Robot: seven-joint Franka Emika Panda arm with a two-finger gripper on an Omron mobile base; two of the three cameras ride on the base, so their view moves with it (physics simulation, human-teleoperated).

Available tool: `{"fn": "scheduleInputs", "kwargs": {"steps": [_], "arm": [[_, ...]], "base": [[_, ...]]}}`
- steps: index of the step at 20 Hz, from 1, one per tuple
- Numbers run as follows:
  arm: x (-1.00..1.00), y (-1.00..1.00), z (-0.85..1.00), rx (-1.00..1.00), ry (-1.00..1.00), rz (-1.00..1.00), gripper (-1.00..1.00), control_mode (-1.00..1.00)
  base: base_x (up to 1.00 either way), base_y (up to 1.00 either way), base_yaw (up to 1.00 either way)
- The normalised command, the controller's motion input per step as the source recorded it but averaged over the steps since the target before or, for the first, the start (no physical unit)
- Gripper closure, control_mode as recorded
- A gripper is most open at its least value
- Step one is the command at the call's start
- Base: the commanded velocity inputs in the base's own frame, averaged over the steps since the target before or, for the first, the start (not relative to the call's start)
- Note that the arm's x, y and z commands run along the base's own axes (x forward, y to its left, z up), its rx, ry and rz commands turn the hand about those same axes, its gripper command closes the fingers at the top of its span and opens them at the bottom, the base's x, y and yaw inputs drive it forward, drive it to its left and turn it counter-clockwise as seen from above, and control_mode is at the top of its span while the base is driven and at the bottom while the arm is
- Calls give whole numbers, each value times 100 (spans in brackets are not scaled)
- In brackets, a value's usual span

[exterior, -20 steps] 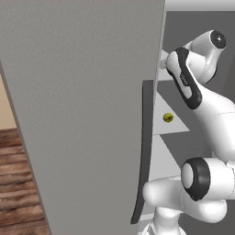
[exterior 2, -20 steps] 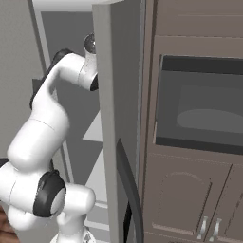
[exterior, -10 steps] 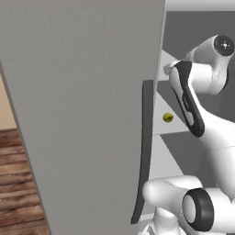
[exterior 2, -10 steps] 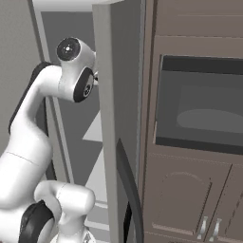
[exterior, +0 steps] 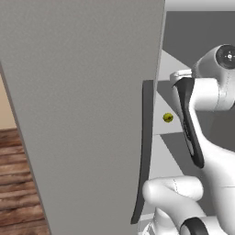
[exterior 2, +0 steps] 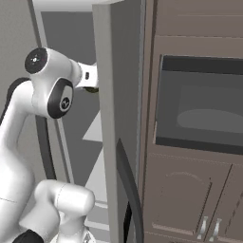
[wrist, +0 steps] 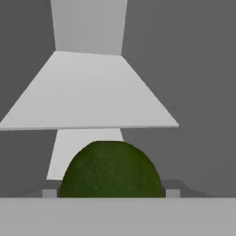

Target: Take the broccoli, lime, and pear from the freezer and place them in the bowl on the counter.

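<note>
Pale freezer [exterior: 82, 114] shelves stand clear beyond the claw [wrist: 110, 193], half-open around a dark green lime [wrist: 110, 170].

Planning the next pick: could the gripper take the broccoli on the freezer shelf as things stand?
Probably not yet. The freezer door stands open and nothing crowds the broccoli, but the gripper seems closed on the lime, so its jaws are taken.
</note>
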Motion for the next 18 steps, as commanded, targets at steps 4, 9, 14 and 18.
{"fn": "scheduleInputs", "kwargs": {"steps": [4, 9, 14, 18], "arm": [[-87, 0, -3, 2, 6, -3, 100, -100], [-80, 0, -3, 12, 7, 0, 100, -100], [-78, 35, -5, 7, 6, 0, 100, -100], [-69, 40, 0, 0, 12, 4, 100, -100]], "base": [[0, 0, 0], [0, 0, 0], [0, 0, 0], [0, 0, 0]]}}
